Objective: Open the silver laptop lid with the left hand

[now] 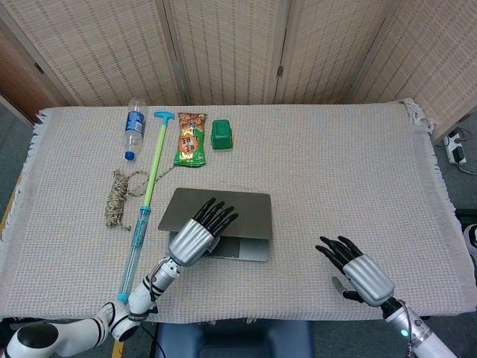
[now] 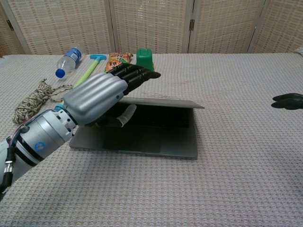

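The silver laptop lies near the table's front with its lid lifted part way, so the dark keyboard and silver palm rest show beneath it. My left hand grips the lid's front edge at its left side. Its fingers lie over the top and the thumb sits under the lid. My right hand hovers palm down over the cloth well to the right of the laptop, fingers spread and holding nothing. Only its fingertips reach the chest view.
Behind the laptop lie a water bottle, a snack bag and a small green box, and to its left a long green and blue pump tube and a coil of twine. Woven screens stand behind the table.
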`<act>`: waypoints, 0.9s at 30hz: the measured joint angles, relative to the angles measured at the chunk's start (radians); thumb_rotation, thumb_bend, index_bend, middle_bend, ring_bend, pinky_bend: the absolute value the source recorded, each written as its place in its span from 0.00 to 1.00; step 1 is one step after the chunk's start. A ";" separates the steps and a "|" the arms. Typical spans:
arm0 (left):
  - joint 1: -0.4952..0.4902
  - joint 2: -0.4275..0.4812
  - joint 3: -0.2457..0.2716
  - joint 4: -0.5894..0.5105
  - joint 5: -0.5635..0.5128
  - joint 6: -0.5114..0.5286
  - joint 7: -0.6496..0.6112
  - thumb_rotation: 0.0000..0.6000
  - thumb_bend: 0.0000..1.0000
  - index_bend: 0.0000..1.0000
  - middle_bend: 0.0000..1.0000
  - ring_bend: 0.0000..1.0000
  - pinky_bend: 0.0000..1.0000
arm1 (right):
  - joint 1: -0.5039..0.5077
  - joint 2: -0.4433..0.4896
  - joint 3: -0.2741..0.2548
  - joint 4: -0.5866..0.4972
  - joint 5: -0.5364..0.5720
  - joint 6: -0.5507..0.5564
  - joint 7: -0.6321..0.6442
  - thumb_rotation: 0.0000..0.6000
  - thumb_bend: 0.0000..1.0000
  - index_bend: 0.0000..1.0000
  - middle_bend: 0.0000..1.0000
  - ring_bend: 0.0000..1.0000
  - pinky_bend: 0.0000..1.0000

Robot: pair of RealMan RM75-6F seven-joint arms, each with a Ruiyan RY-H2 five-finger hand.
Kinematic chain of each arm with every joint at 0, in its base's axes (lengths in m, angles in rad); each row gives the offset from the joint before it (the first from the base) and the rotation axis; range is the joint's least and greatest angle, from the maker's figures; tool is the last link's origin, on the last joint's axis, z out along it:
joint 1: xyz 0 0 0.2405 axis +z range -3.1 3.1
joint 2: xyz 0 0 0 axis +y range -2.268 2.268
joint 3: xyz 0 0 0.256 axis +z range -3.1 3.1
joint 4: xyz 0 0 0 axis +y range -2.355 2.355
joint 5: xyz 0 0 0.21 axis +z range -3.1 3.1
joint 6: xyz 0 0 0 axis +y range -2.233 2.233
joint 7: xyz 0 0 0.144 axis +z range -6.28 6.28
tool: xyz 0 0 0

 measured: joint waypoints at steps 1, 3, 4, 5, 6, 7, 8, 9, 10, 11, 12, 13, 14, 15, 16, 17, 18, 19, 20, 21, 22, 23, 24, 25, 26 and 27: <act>-0.005 0.002 -0.005 -0.004 -0.003 -0.003 0.005 1.00 0.69 0.02 0.12 0.01 0.00 | 0.012 -0.002 -0.004 -0.002 -0.003 -0.020 0.006 1.00 0.78 0.00 0.00 0.10 0.00; -0.016 0.006 -0.013 -0.011 -0.010 -0.012 0.015 1.00 0.69 0.02 0.12 0.01 0.00 | 0.041 -0.009 -0.010 -0.006 -0.006 -0.068 0.020 1.00 0.83 0.00 0.00 0.08 0.00; -0.020 0.008 -0.016 -0.013 -0.012 -0.016 0.019 1.00 0.69 0.02 0.12 0.01 0.00 | 0.053 -0.013 -0.011 -0.008 -0.005 -0.090 0.026 1.00 0.85 0.00 0.00 0.07 0.00; -0.025 0.009 -0.019 -0.015 -0.015 -0.020 0.024 1.00 0.69 0.02 0.12 0.01 0.00 | 0.070 -0.019 -0.013 -0.010 -0.003 -0.119 0.033 1.00 0.87 0.00 0.00 0.07 0.00; -0.031 0.012 -0.022 -0.017 -0.017 -0.024 0.030 1.00 0.69 0.02 0.12 0.01 0.00 | 0.084 -0.025 -0.013 -0.012 -0.001 -0.140 0.040 1.00 0.88 0.00 0.00 0.07 0.00; -0.035 0.013 -0.025 -0.019 -0.020 -0.028 0.035 1.00 0.69 0.02 0.12 0.01 0.00 | 0.099 -0.032 -0.013 -0.013 0.002 -0.161 0.048 1.00 0.90 0.00 0.00 0.07 0.00; -0.038 0.015 -0.027 -0.021 -0.023 -0.031 0.038 1.00 0.69 0.02 0.12 0.01 0.00 | 0.120 -0.046 -0.011 -0.013 0.006 -0.185 0.061 1.00 0.92 0.00 0.00 0.07 0.00; -0.042 0.017 -0.030 -0.023 -0.026 -0.035 0.041 1.00 0.69 0.02 0.12 0.01 0.00 | 0.134 -0.056 -0.010 -0.013 0.009 -0.201 0.070 1.00 0.93 0.00 0.00 0.07 0.00; -0.043 0.018 -0.031 -0.024 -0.028 -0.036 0.042 1.00 0.69 0.02 0.12 0.01 0.00 | 0.147 -0.066 -0.008 -0.013 0.011 -0.213 0.079 1.00 0.94 0.00 0.00 0.07 0.00; -0.045 0.019 -0.032 -0.025 -0.029 -0.037 0.045 1.00 0.69 0.02 0.12 0.01 0.00 | 0.160 -0.078 -0.004 -0.010 0.014 -0.228 0.085 1.00 0.95 0.00 0.00 0.07 0.00; -0.047 0.020 -0.034 -0.026 -0.032 -0.039 0.049 1.00 0.69 0.02 0.12 0.01 0.00 | 0.171 -0.088 0.000 -0.007 0.016 -0.240 0.086 1.00 0.95 0.00 0.00 0.06 0.00; -0.048 0.021 -0.034 -0.027 -0.035 -0.040 0.051 1.00 0.69 0.02 0.12 0.01 0.00 | 0.182 -0.099 0.005 -0.002 0.019 -0.254 0.085 1.00 0.95 0.00 0.00 0.06 0.00; -0.049 0.022 -0.034 -0.027 -0.037 -0.041 0.052 1.00 0.69 0.02 0.12 0.01 0.00 | 0.199 -0.117 0.014 0.005 0.024 -0.276 0.083 1.00 0.95 0.00 0.00 0.06 0.00; -0.049 0.022 -0.034 -0.026 -0.040 -0.041 0.055 1.00 0.69 0.02 0.12 0.01 0.00 | 0.214 -0.131 0.021 0.011 0.030 -0.294 0.082 1.00 0.95 0.00 0.00 0.06 0.00; -0.050 0.022 -0.033 -0.026 -0.042 -0.041 0.059 1.00 0.69 0.02 0.12 0.01 0.00 | 0.230 -0.146 0.030 0.017 0.038 -0.311 0.082 1.00 0.95 0.00 0.00 0.05 0.00; -0.050 0.023 -0.032 -0.027 -0.044 -0.040 0.061 1.00 0.69 0.02 0.12 0.01 0.00 | 0.252 -0.166 0.044 0.027 0.050 -0.332 0.083 1.00 0.95 0.00 0.00 0.05 0.00; -0.050 0.023 -0.031 -0.028 -0.045 -0.039 0.062 1.00 0.69 0.02 0.12 0.01 0.00 | 0.267 -0.181 0.054 0.036 0.060 -0.346 0.084 1.00 0.95 0.00 0.00 0.05 0.00; -0.050 0.023 -0.030 -0.028 -0.046 -0.039 0.063 1.00 0.69 0.02 0.12 0.01 0.00 | 0.282 -0.195 0.064 0.046 0.069 -0.358 0.084 1.00 0.95 0.00 0.00 0.06 0.00; -0.050 0.023 -0.029 -0.028 -0.047 -0.039 0.064 1.00 0.69 0.02 0.12 0.01 0.00 | 0.297 -0.211 0.075 0.062 0.079 -0.370 0.080 1.00 0.95 0.00 0.00 0.06 0.00; -0.051 0.024 -0.029 -0.028 -0.049 -0.038 0.066 1.00 0.69 0.02 0.12 0.01 0.00 | 0.307 -0.223 0.081 0.073 0.084 -0.377 0.073 1.00 0.95 0.00 0.00 0.06 0.00; -0.051 0.025 -0.029 -0.028 -0.050 -0.038 0.066 1.00 0.69 0.02 0.12 0.01 0.00 | 0.316 -0.236 0.087 0.083 0.089 -0.384 0.064 1.00 0.95 0.00 0.00 0.06 0.00; -0.051 0.026 -0.028 -0.028 -0.052 -0.039 0.067 1.00 0.69 0.02 0.12 0.01 0.00 | 0.329 -0.253 0.094 0.092 0.096 -0.395 0.056 1.00 0.95 0.00 0.00 0.06 0.00; -0.052 0.028 -0.028 -0.028 -0.054 -0.039 0.068 1.00 0.69 0.02 0.12 0.01 0.00 | 0.338 -0.265 0.098 0.097 0.102 -0.404 0.052 1.00 0.95 0.00 0.00 0.06 0.00; -0.052 0.028 -0.028 -0.029 -0.056 -0.039 0.068 1.00 0.69 0.02 0.12 0.01 0.00 | 0.348 -0.275 0.103 0.104 0.108 -0.412 0.047 1.00 0.95 0.00 0.00 0.05 0.00; -0.052 0.029 -0.028 -0.030 -0.057 -0.039 0.069 1.00 0.69 0.02 0.12 0.01 0.00 | 0.359 -0.289 0.108 0.115 0.117 -0.424 0.039 1.00 0.95 0.00 0.00 0.05 0.00; -0.052 0.030 -0.028 -0.031 -0.059 -0.039 0.069 1.00 0.69 0.02 0.12 0.01 0.00 | 0.367 -0.298 0.111 0.122 0.124 -0.433 0.034 1.00 0.95 0.00 0.00 0.05 0.00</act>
